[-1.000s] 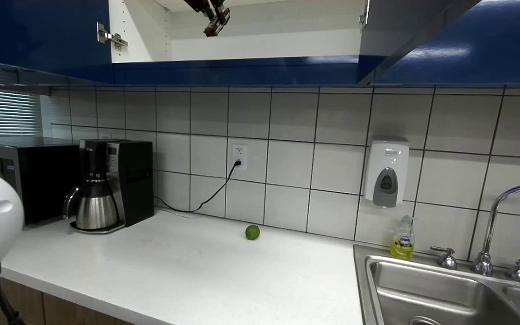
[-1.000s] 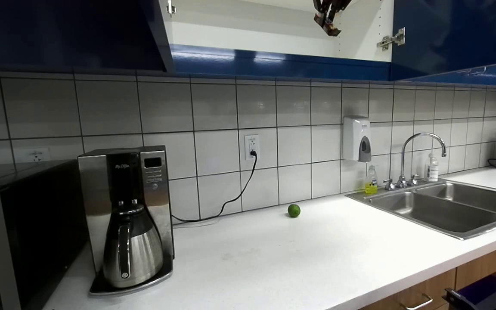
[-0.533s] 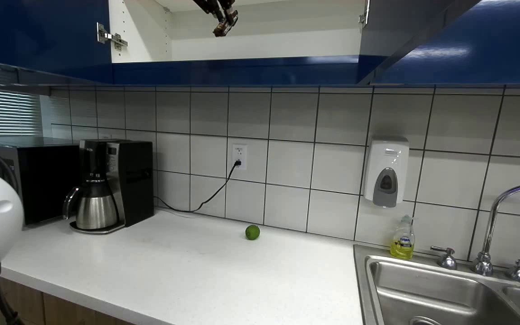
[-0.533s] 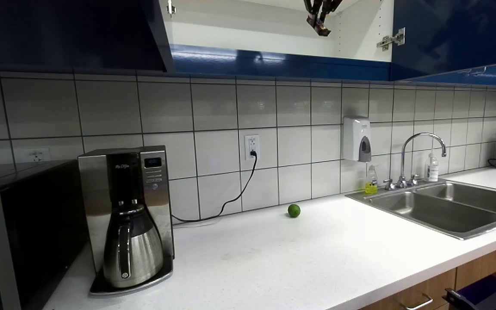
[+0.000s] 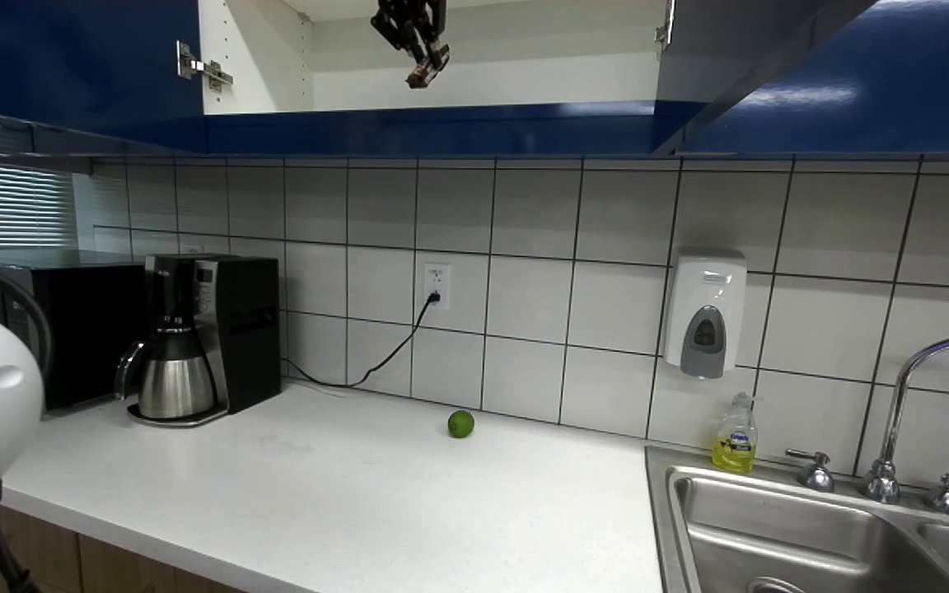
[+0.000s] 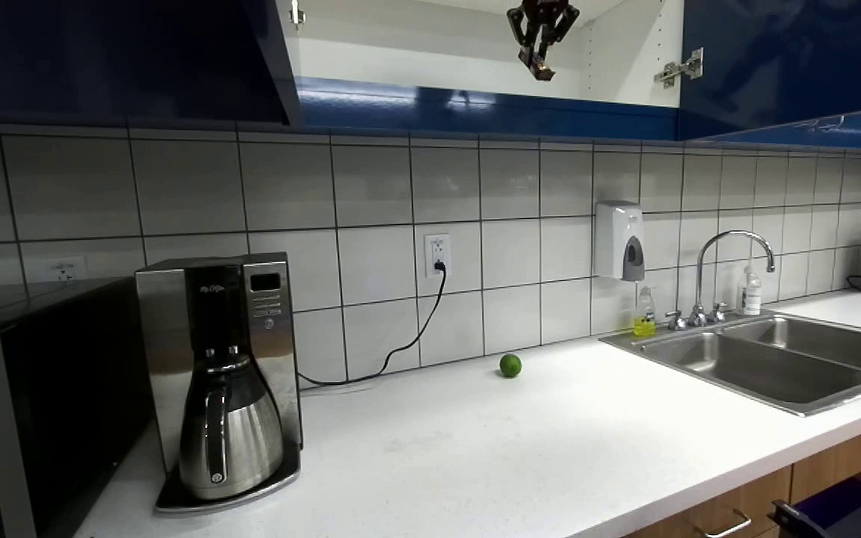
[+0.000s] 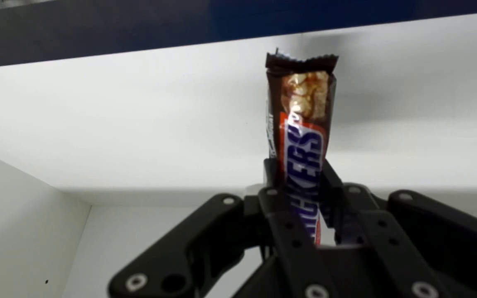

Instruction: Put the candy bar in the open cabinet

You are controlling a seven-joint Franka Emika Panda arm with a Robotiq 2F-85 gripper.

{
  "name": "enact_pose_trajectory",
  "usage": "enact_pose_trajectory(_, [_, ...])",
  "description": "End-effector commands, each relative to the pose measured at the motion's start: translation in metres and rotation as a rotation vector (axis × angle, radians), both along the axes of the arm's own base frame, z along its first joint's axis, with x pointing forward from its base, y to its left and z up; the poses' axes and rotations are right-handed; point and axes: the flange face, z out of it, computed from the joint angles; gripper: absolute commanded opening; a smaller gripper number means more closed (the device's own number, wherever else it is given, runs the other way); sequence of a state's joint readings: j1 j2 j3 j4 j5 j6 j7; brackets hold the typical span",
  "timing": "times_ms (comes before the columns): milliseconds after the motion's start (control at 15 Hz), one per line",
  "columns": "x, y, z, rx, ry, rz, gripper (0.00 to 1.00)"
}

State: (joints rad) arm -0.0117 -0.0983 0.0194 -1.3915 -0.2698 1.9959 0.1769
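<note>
Blue outside and white within, the open cabinet (image 5: pixel 540 62) has two doors (image 5: pixel 71 74) swung out at its sides and a blue lip (image 5: pixel 433 133) along the bottom, and its back wall shows to both sides of the gripper (image 7: pixel 298 165). Below, the white countertop (image 6: pixel 460 478) stretches from the coffee maker (image 6: pixel 275 388) to the edge of the steel sink (image 5: pixel 667 527), with a tiled wall (image 6: pixel 371 194) behind. By count there is one microwave (image 6: pixel 64 403), one coffee maker, one wall-mounted soap dispenser (image 6: pixel 613 243), one faucet (image 6: pixel 703 265), one steel carafe (image 6: pixel 255 448), one white bottle (image 6: pixel 750 293), one dish soap bottle (image 5: pixel 736 445) and one green lime (image 5: pixel 460 424); the sink has two basins (image 6: pixel 759 370). A lit 0 shows on the microwave, small script on the coffee maker looks like Mr. Coffee, and a Dawn label marks the yellow dish soap bottle. The gripper is clamped on the Snickers candy bar (image 7: pixel 302 132), its fingers (image 7: pixel 333 186) against the long sides; KERS reads plainly on the wrapper, the letters nearer the gripper less so. In both exterior views the bar is tilted at the fingertips, seen within the cabinet's opening and apart from the blue lip below; how deep inside it sits cannot be told.
</note>
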Motion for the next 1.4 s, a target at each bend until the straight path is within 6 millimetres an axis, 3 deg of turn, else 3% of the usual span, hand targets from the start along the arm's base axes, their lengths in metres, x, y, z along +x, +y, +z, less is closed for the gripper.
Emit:
enact_pose_trajectory(0, [0.029,0.0,-0.002,-0.002,0.019,-0.043,0.06])
enact_pose_trajectory(600, [0.066,0.001,-0.02,0.012,0.043,-0.071,0.06])
enact_pose_trajectory(667, [0.068,0.001,-0.021,0.01,0.051,-0.072,0.19])
enact_pose_trajectory(733, [0.07,0.0,-0.021,0.013,0.055,-0.081,0.49])
enact_pose_trajectory(867, [0.073,0.0,-0.023,0.02,0.062,-0.096,0.54])
enact_pose_trajectory(1200, [0.072,-0.002,-0.024,0.039,0.065,-0.116,0.92])
enact_pose_trajectory(1333, [0.068,-0.003,-0.021,0.043,0.058,-0.12,1.0])
